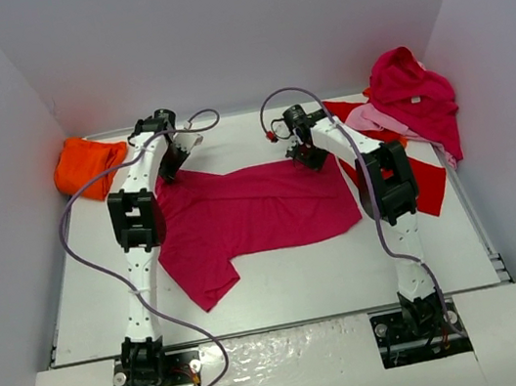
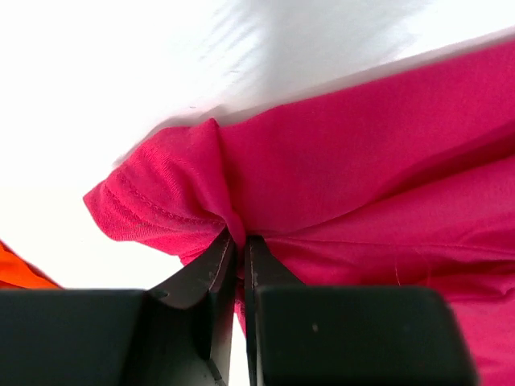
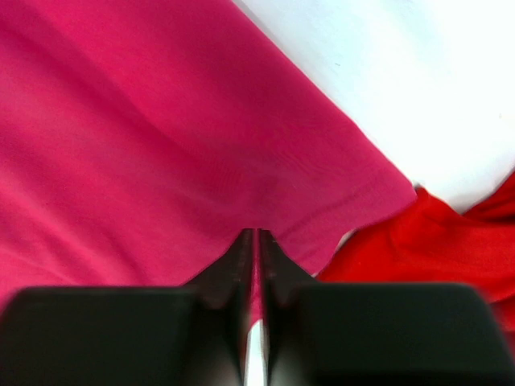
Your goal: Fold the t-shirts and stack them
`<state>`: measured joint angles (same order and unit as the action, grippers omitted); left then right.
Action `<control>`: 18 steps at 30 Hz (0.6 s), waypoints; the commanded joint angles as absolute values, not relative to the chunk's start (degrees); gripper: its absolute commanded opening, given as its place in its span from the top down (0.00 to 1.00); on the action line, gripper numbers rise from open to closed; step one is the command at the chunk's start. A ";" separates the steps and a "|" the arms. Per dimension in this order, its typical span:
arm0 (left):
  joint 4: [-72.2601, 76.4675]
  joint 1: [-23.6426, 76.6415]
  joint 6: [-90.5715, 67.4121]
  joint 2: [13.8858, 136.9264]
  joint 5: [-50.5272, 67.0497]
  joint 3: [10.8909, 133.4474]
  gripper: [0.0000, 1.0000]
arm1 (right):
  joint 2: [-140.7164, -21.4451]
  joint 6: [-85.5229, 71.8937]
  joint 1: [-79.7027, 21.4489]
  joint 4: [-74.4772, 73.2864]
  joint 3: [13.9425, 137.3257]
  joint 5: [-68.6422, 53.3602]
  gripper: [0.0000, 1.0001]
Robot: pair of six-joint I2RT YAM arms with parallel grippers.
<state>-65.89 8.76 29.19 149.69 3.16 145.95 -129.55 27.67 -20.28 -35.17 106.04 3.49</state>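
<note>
A magenta t-shirt (image 1: 252, 214) lies spread across the middle of the table, one sleeve pointing toward the near left. My left gripper (image 1: 172, 164) is shut on its far left corner; the left wrist view shows the bunched hem (image 2: 169, 201) pinched at my left gripper (image 2: 240, 240). My right gripper (image 1: 310, 156) is shut on the shirt's far right edge; in the right wrist view my right gripper (image 3: 255, 235) pinches the flat magenta cloth (image 3: 161, 145).
An orange shirt (image 1: 85, 164) is crumpled at the far left. A red shirt (image 1: 426, 180) lies flat at the right, partly under the right arm, also in the right wrist view (image 3: 451, 241). A pile of crimson and pink shirts (image 1: 411, 98) sits far right.
</note>
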 commanded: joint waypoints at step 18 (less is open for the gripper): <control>-60.45 3.59 24.16 143.87 -1.48 147.69 1.00 | -131.58 26.94 -24.08 -37.24 102.76 10.50 1.00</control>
